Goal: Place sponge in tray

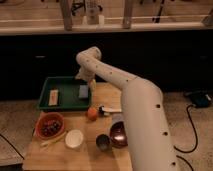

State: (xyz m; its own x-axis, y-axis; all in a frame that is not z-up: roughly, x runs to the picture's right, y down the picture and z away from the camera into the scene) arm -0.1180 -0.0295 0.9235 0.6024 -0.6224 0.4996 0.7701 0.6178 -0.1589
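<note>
Sponge [83, 91], small light-blue rectangular pad, lay in dark-green plastic tray [67, 93]; probably soft, light: pinch short sides. End effector [84, 79] just above it, grip state unreadable.

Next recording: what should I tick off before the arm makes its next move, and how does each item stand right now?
1. Sponge inside the tray, near its right rim: ok.
2. Gripper above the tray's right rear edge, just behind the sponge: ok.
3. Gripper free of the sponge: cannot tell.
4. Tan block in the tray's left part, apart from the sponge: ok.
5. Orange on the table outside the tray: ok.
</note>
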